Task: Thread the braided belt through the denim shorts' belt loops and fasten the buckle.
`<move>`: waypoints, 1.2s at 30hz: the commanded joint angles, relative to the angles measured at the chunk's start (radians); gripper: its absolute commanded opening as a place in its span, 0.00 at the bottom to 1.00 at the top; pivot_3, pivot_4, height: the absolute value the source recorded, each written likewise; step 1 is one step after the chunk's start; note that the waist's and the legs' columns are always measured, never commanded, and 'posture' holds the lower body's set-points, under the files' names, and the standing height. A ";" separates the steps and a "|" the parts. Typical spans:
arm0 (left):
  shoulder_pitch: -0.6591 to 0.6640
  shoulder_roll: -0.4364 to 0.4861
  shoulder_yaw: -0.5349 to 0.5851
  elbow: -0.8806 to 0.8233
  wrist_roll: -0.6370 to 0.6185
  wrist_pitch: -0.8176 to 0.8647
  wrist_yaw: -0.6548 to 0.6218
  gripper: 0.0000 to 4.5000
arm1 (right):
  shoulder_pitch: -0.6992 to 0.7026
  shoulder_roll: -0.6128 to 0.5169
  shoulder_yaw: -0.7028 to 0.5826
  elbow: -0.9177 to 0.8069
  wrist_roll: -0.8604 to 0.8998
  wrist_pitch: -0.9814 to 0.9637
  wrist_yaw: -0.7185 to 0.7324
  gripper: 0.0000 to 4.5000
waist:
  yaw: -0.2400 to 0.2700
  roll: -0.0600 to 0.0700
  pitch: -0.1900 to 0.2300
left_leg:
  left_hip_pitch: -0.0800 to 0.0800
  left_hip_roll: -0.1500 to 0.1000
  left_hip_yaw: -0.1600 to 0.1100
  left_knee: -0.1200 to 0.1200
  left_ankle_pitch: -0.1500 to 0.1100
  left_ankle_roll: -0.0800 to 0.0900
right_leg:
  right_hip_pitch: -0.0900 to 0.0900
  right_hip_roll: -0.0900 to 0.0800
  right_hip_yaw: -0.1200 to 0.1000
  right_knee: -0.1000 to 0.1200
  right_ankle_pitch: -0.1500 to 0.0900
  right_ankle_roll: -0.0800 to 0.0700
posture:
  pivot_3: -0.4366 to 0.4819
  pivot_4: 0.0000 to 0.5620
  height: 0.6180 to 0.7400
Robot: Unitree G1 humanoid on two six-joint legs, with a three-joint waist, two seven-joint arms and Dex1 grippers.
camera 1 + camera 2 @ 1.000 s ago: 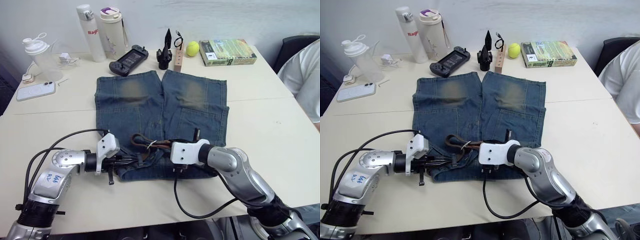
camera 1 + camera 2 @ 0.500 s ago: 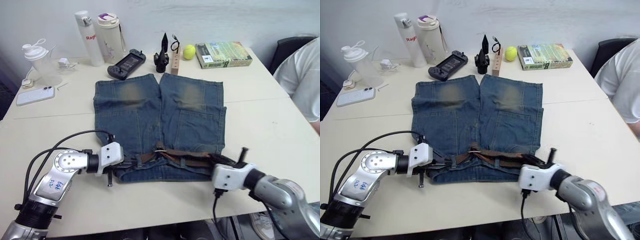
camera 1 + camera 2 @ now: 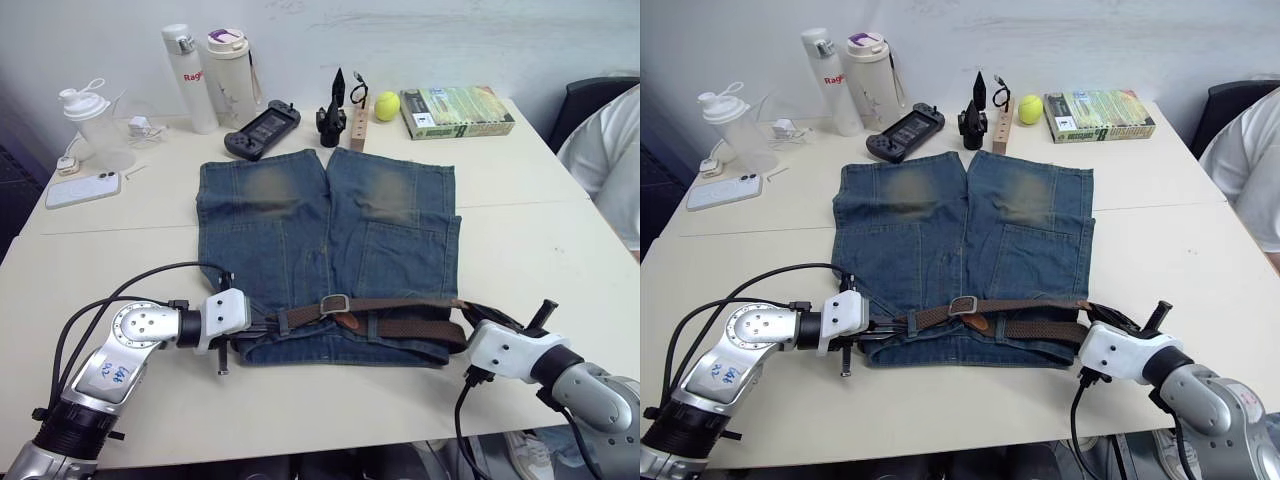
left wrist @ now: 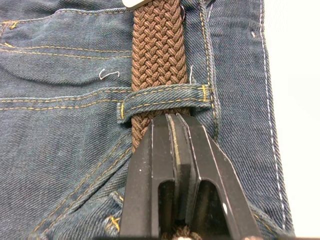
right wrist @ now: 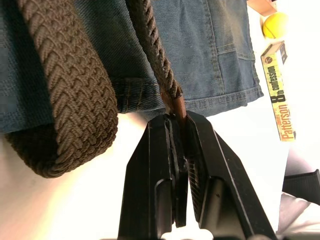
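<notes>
— Left eye view first: where do the shorts sit?
— Denim shorts (image 3: 328, 250) flat on the counter (image 3: 540, 240), waistband toward the robot, legs pointing at the far wall. Faded yellowish patches on both legs.
— And the belt?
— Braided belt (image 3: 400, 315) runs along the waistband, doubled back on itself at the robot's right edge of the shorts. Buckle (image 3: 333, 303) lies near the middle of the waistband.
— Left pincer?
— Left pincer (image 4: 172, 125) is clenched on the belt at the left end of the waistband. In the left wrist view, its fingers meet just short of a belt loop (image 4: 165, 102); the strap passes under that loop.
— Right pincer?
— Right pincer (image 5: 175, 120) sits off the right corner of the shorts, gripping the belt's thin tip. The fold of the belt (image 5: 65, 125) lies just beside it on the bare counter.
— Anything else on the counter?
— Far edge: two bottles (image 3: 185, 65), a game controller (image 3: 260, 128), a tennis ball (image 3: 387, 104), a book (image 3: 455, 110). A phone (image 3: 84, 188) sits at far left. A person's sleeve (image 3: 610, 150) shows at the right edge.
</notes>
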 commanded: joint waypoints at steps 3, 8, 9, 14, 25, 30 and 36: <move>0.043 0.049 -0.019 0.102 0.081 0.009 -0.005 0.02 | 0.026 -0.027 0.003 -0.008 -0.019 -0.127 -0.005 0.00 | -0.002 0.000 0.000 | 0.001 0.000 0.000 0.000 0.000 0.000 | 0.000 0.000 0.001 0.000 0.000 0.000 | 0.48 0.27 0.84; 0.025 0.061 0.048 0.140 0.051 -0.030 0.020 0.02 | 0.032 -0.022 0.091 -0.043 -0.029 -0.135 0.049 0.00 | -0.010 0.000 0.000 | 0.002 0.004 0.003 0.000 -0.001 -0.003 | -0.001 0.001 0.002 0.000 -0.001 -0.002 | 0.48 0.27 0.84; 0.028 0.065 0.060 0.136 0.043 -0.032 0.022 0.02 | 0.033 -0.010 0.099 -0.049 -0.025 -0.083 0.067 0.00 | -0.014 0.000 0.000 | 0.003 0.005 0.004 -0.001 -0.002 -0.003 | -0.001 0.002 0.002 0.001 -0.002 -0.003 | 0.48 0.27 0.84; 0.069 0.075 0.107 0.107 0.006 -0.032 0.006 0.02 | -0.008 0.035 0.148 -0.090 -0.005 0.065 0.108 0.00 | -0.026 -0.001 -0.001 | 0.004 0.009 0.005 -0.001 -0.003 -0.006 | -0.002 0.005 0.002 0.002 -0.003 -0.006 | 0.48 0.27 0.84; 0.173 0.068 0.274 -0.068 -0.195 0.087 -0.006 0.75 | -0.176 0.066 0.113 -0.064 0.105 0.213 0.141 0.86 | -0.033 -0.003 0.001 | 0.004 0.012 0.006 -0.001 -0.005 -0.009 | -0.003 0.006 0.002 0.003 -0.005 -0.009 | 0.48 0.27 0.84; 0.177 0.119 0.366 -0.117 -0.311 0.226 -0.049 0.86 | -0.189 0.014 0.027 -0.092 0.319 0.228 0.274 0.98 | -0.024 -0.008 0.006 | 0.003 0.012 0.006 0.000 -0.006 -0.009 | -0.003 0.005 0.001 0.003 -0.005 -0.009 | 0.48 0.27 0.84; 0.153 0.107 0.350 -0.139 -0.293 0.246 -0.030 0.86 | -0.183 -0.015 -0.020 -0.111 0.482 0.216 0.354 0.98 | -0.025 -0.008 0.007 | 0.003 0.012 0.006 0.000 -0.006 -0.008 | -0.003 0.005 0.001 0.003 -0.005 -0.009 | 0.48 0.27 0.84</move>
